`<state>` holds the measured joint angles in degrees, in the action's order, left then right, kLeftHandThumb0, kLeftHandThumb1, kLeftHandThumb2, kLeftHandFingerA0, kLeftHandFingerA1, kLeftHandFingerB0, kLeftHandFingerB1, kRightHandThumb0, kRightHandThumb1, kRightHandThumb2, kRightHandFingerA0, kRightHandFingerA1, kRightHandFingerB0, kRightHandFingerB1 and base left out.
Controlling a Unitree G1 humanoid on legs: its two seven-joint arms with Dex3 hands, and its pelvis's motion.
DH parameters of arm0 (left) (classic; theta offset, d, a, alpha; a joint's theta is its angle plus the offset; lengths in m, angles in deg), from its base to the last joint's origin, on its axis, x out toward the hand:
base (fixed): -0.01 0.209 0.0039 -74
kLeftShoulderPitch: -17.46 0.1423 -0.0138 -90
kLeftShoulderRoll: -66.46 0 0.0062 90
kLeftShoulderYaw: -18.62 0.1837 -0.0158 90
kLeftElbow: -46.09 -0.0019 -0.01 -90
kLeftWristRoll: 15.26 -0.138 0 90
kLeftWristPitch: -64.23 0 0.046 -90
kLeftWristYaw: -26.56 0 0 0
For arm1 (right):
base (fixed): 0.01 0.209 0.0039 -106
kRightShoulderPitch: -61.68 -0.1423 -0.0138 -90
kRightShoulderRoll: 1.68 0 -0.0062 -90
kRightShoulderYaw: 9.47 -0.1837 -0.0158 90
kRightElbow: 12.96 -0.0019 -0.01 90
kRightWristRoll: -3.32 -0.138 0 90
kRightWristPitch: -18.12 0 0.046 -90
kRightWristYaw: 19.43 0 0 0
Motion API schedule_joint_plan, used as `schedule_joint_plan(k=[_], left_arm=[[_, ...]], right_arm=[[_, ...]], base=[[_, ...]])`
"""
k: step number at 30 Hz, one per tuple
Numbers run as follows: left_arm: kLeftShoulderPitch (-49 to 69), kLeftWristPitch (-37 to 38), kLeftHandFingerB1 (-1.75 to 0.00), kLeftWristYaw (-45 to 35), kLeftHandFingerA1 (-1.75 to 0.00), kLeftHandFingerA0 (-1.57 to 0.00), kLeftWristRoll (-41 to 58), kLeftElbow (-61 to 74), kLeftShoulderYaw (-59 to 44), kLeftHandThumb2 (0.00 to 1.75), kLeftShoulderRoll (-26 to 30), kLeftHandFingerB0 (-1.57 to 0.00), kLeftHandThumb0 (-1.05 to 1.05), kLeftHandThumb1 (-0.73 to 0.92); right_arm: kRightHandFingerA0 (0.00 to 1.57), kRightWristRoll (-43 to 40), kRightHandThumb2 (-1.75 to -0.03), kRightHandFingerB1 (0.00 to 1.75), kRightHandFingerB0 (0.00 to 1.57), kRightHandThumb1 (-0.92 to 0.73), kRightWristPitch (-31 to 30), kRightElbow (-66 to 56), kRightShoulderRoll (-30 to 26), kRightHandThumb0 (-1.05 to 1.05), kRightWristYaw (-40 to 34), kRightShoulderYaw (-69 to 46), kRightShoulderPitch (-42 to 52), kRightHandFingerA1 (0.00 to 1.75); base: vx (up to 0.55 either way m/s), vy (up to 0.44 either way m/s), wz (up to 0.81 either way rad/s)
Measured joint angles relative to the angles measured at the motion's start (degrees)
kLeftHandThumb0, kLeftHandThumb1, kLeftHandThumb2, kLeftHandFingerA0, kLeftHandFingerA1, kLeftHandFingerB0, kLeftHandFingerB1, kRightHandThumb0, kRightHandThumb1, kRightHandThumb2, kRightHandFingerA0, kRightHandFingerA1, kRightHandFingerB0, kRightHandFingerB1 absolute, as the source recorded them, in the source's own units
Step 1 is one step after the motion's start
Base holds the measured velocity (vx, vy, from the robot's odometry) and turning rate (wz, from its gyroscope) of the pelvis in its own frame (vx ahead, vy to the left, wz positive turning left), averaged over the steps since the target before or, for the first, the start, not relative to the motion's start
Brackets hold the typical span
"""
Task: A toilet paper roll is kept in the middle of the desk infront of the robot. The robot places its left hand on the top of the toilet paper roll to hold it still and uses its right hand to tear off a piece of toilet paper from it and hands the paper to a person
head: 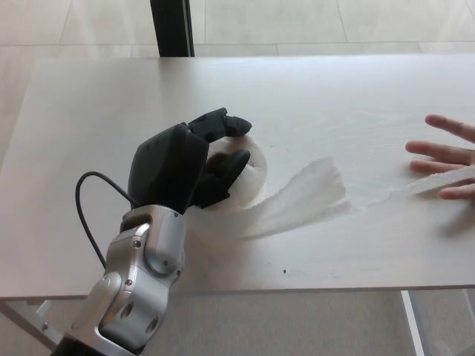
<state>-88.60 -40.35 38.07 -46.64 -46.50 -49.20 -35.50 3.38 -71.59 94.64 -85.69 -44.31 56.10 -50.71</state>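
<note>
A white toilet paper roll (pixel 251 175) stands near the middle of the pale desk (pixel 111 96). My left hand (pixel 189 165) rests on top of the roll, its black fingers curled over it. A loose tail of paper (pixel 304 194) lies flat on the desk to the right of the roll, thinning into a narrow strip (pixel 438 182) that reaches a person's hand (pixel 449 159) at the right edge. That hand lies open on the desk with the strip over its fingers. My right hand does not show.
A black cable (pixel 87 211) loops off my left wrist over the desk's front left. A dark post (pixel 171 27) stands behind the desk's far edge. The desk's front edge runs just below the roll.
</note>
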Motion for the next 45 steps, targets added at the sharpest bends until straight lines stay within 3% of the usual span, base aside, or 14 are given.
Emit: schedule_joint_plan(k=[4, 5, 7, 11, 13, 18, 20, 29, 31, 34, 35, 37, 38, 45], left_arm=[[0.4, 0.7, -0.54, 0.4, -0.62, -0.56, 0.0, -0.1, 0.1, 0.61, -0.2, -0.71, -0.47, 0.70], [0.6, 0.8, -0.55, 0.5, -0.63, -0.57, 0.0, 0.0, 0.1, 0.60, -0.2, -0.72, -0.47, 0.69], [0.9, 1.1, -0.54, 0.8, -0.62, -0.58, 0.0, 0.0, 0.1, 0.60, -0.2, -0.72, -0.47, 0.70], [1.5, 1.6, -0.52, 1.0, -0.61, -0.58, -0.2, 0.4, 0.1, 0.60, 0.0, -0.69, -0.48, 0.70], [1.6, 1.8, -0.52, 1.0, -0.61, -0.58, -0.2, 0.4, -0.1, 0.60, 0.2, -0.69, -0.49, 0.70], [1.6, 1.9, -0.51, 1.0, -0.59, -0.58, -0.1, 0.3, -0.4, 0.60, 0.3, -0.69, -0.48, 0.70], [1.5, 1.9, -0.51, 1.0, -0.60, -0.58, -0.2, -0.1, -0.4, 0.60, 0.3, -0.67, -0.48, 0.70], [0.4, 2.2, -0.51, 0.9, -0.58, -0.56, -0.2, -0.1, 0.2, 0.61, 0.1, -0.68, -0.47, 0.72], [0.0, 2.2, -0.51, 1.0, -0.58, -0.57, -0.2, 0.0, 0.2, 0.60, 0.1, -0.67, -0.45, 0.70], [-0.4, 2.2, -0.51, 1.0, -0.59, -0.58, -0.2, 0.0, 0.4, 0.60, -0.1, -0.66, -0.46, 0.69], [-0.4, 2.2, -0.52, 1.0, -0.59, -0.58, -0.2, 0.0, 0.4, 0.60, -0.2, -0.66, -0.45, 0.69], [-0.5, 2.2, -0.51, 1.0, -0.59, -0.57, -0.2, -0.2, 0.5, 0.61, -0.3, -0.66, -0.45, 0.70], [-0.5, 2.2, -0.51, 1.0, -0.59, -0.57, -0.2, -0.2, 0.6, 0.61, -0.3, -0.65, -0.45, 0.70], [-0.5, 2.2, -0.51, 0.9, -0.59, -0.58, -0.2, -0.8, 0.9, 0.60, -0.3, -0.67, -0.46, 0.71]], right_arm=[[0.96, 0.0, -1.04, 1.58, 0.76, -0.56, 1.0, 2.6, -0.5, -0.19, -1.6, -1.2, -2.3, 1.75], [1.24, 0.0, -1.07, 1.08, 0.86, -0.53, 1.8, 3.6, -0.7, -0.25, -1.9, -1.5, -3.0, 1.37], [0.99, -0.3, -1.11, 1.41, 0.78, -0.50, 2.8, 5.9, -1.6, -0.18, -2.8, -3.1, -5.2, 1.75], [1.30, -0.9, -1.15, 1.23, 1.05, -0.47, 3.8, 7.6, -6.1, -0.26, -3.1, -5.8, -8.9, 1.39], [1.04, -0.7, -1.13, 1.56, 0.86, -0.50, 3.6, 8.3, -9.4, -0.26, -3.6, -6.6, -10.9, 1.75], [1.35, -1.0, -1.16, 1.22, 1.00, -0.44, 2.6, 9.0, -17.1, -0.30, -3.8, -9.3, -14.9, 1.47], [1.05, -1.6, -1.20, 1.53, 0.80, -0.45, 2.6, 8.9, -17.7, -0.18, -3.4, -9.8, -14.9, 1.75], [0.96, -2.7, -1.16, 1.51, 0.79, -0.44, 1.3, 6.5, -14.7, -0.12, 2.9, -2.3, -5.9, 1.75], [1.29, -2.8, -1.18, 1.26, 1.02, -0.42, 1.3, 6.5, -14.1, -0.16, 4.3, -0.6, -4.7, 1.44], [1.03, -2.9, -1.24, 1.52, 0.84, -0.41, 0.9, 6.1, -13.0, -0.14, 7.1, 2.7, -2.5, 1.75], [1.02, -2.9, -1.36, 1.49, 0.87, -0.39, 0.8, 6.0, -12.7, -0.14, 7.7, 3.4, -2.1, 1.31], [0.96, -2.9, -1.26, 1.54, 0.84, -0.42, 0.7, 5.9, -12.3, -0.14, 8.9, 5.1, -1.2, 1.62], [0.94, -2.8, -0.82, 1.18, 0.74, -0.66, 0.5, 5.9, -11.9, -0.26, 10.4, 7.7, -0.1, 1.68], [0.94, -0.5, -0.94, 1.42, 0.74, -0.64, 0.5, 8.7, -12.1, -0.14, 16.2, 18.6, 1.6, 1.75]], base=[[0.00, 0.000, 0.00], [0.00, 0.000, 0.00], [0.00, 0.000, 0.00], [0.00, 0.000, 0.00], [0.00, 0.000, 0.00], [0.00, 0.000, 0.00], [0.00, 0.000, 0.00], [0.00, 0.000, 0.00], [0.00, 0.000, 0.00], [0.00, 0.000, 0.00], [0.00, 0.000, 0.00], [0.00, 0.000, 0.00], [0.00, 0.000, 0.00], [0.00, 0.000, 0.00]])
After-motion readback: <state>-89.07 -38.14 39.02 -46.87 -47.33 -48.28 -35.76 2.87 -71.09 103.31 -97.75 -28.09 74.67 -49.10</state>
